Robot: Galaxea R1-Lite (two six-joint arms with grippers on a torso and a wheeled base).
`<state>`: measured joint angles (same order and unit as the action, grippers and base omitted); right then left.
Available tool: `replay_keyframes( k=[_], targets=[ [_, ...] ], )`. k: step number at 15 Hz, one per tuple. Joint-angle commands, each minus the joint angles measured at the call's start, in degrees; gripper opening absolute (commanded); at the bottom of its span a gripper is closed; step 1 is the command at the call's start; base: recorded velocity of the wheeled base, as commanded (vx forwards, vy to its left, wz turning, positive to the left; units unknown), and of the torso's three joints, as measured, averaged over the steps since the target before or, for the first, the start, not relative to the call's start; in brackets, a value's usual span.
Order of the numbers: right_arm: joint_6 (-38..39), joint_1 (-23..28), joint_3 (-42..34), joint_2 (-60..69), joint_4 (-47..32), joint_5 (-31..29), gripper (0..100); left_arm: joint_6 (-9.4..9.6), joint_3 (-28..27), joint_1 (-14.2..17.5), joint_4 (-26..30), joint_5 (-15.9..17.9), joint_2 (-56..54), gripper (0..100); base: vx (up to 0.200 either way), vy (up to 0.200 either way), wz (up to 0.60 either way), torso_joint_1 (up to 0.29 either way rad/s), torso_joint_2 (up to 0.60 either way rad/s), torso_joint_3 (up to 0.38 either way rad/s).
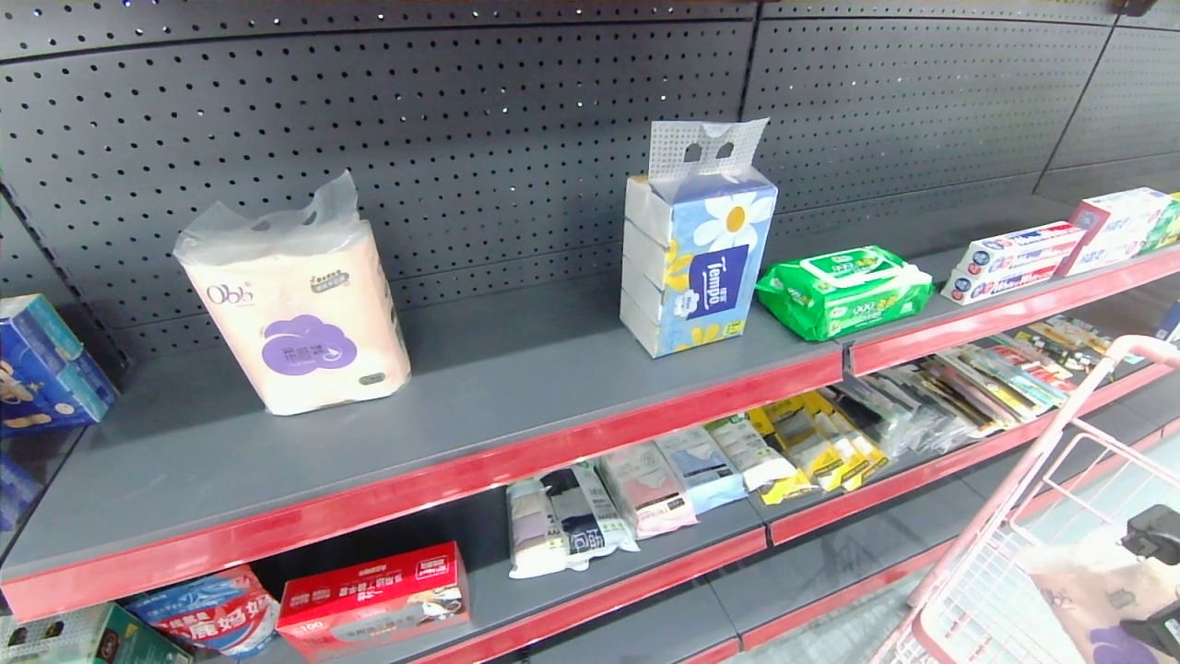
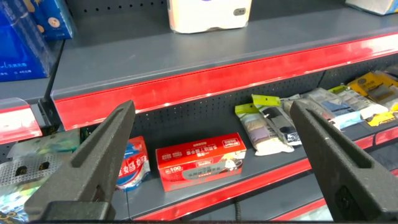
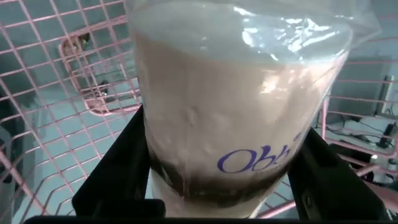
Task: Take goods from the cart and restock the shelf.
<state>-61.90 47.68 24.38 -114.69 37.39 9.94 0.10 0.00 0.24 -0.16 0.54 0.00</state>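
Note:
A pink toilet paper pack [image 3: 242, 106] with a purple logo sits between my right gripper's [image 3: 217, 174] black fingers [image 3: 121, 165], which are shut on its sides inside the pink wire cart [image 3: 56, 124]. In the head view this pack [image 1: 1092, 590] lies in the cart [image 1: 1032, 516] at the lower right, with the right gripper [image 1: 1157, 586] on it. A matching pack [image 1: 300, 300] stands on the grey top shelf [image 1: 516, 387] at the left. My left gripper [image 2: 212, 112] hangs open and holds nothing, facing the lower shelf below that pack [image 2: 208, 15].
On the top shelf stand a blue flowered tissue pack [image 1: 696, 254], green wipes [image 1: 843, 290] and toothpaste boxes [image 1: 1014, 260]. Blue packs [image 1: 46, 364] sit at the far left. Lower shelves hold a red box [image 1: 373, 599] and several small packets [image 1: 645, 489].

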Motion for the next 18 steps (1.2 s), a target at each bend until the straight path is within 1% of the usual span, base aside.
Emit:
replay_keyframes(
  k=[1, 3, 6, 8, 9, 11, 12, 13, 15, 16, 17, 18],
  targets=[
    [1.3, 2.6, 0.2, 5.8, 0.1, 0.3, 0, -0.01, 0.0, 0.0, 0.0, 0.0, 0.1, 100, 0.0, 0.0, 0.0, 0.0, 0.0, 0.0],
    [4.7, 2.4, 0.6, 9.6, 0.1, 0.3, 0, -0.01, 0.0, 0.0, 0.0, 0.0, 0.1, 100, 0.0, 0.0, 0.0, 0.0, 0.0, 0.0],
    [12.9, -1.9, 1.7, 16.9, 0.1, 0.2, 0, -0.01, 0.0, 0.0, 0.0, 0.0, 0.1, 100, 0.0, 0.0, 0.0, 0.0, 0.0, 0.0],
    [17.6, -6.2, 2.2, 20.8, 0.0, -0.4, 0, -0.01, 0.0, 0.0, 0.0, 0.0, 0.1, 100, 0.0, 0.0, 0.0, 0.0, 0.0, 0.0],
    [20.4, -10.3, 2.7, 23.9, 0.0, -2.1, 0, -0.01, 0.0, 0.0, 0.0, 0.0, 0.1, 100, 0.0, 0.0, 0.0, 0.0, 0.0, 0.0],
    [23.8, -15.3, 2.6, 27.5, -0.2, -4.3, 0, -0.01, 0.0, 0.0, 0.0, 0.0, 0.0, 100, 0.0, 0.0, 0.0, 0.0, 0.0, 0.0],
    [26.2, -19.6, 1.9, 30.9, -0.5, -6.9, 0, -0.01, 0.0, 0.0, 0.0, 0.0, 0.1, 100, 0.0, 0.0, 0.0, 0.0, 0.0, 0.0],
    [27.1, -22.1, 1.6, 33.0, -1.7, -8.6, 0, -0.01, 0.0, 0.0, 0.0, 0.0, 0.1, 100, 0.0, 0.0, 0.0, 0.0, 0.0, 0.0],
    [30.7, -27.7, 1.0, 39.6, -7.3, -11.1, 0, -0.01, 0.0, 0.0, 0.0, 0.0, 0.1, 100, 0.0, 0.0, 0.0, 0.0, 0.0, 0.0],
    [31.4, -28.8, 0.9, 41.1, -9.0, -11.4, 0, -0.01, 0.0, 0.0, 0.0, 0.0, 0.0, 100, 0.0, 0.0, 0.0, 0.0, 0.0, 0.0],
    [34.1, -31.9, 0.7, 46.4, -15.3, -11.5, 0, -0.01, 0.0, 0.0, 0.0, 0.0, 0.1, 100, 0.0, 0.0, 0.0, 0.0, 0.0, 0.0],
    [36.6, -34.0, 0.1, 50.2, -19.5, -11.6, 0, -0.01, 0.0, 0.0, 0.0, 0.0, 0.1, 100, 0.0, 0.0, 0.0, 0.0, 0.0, 0.0]
  ],
)
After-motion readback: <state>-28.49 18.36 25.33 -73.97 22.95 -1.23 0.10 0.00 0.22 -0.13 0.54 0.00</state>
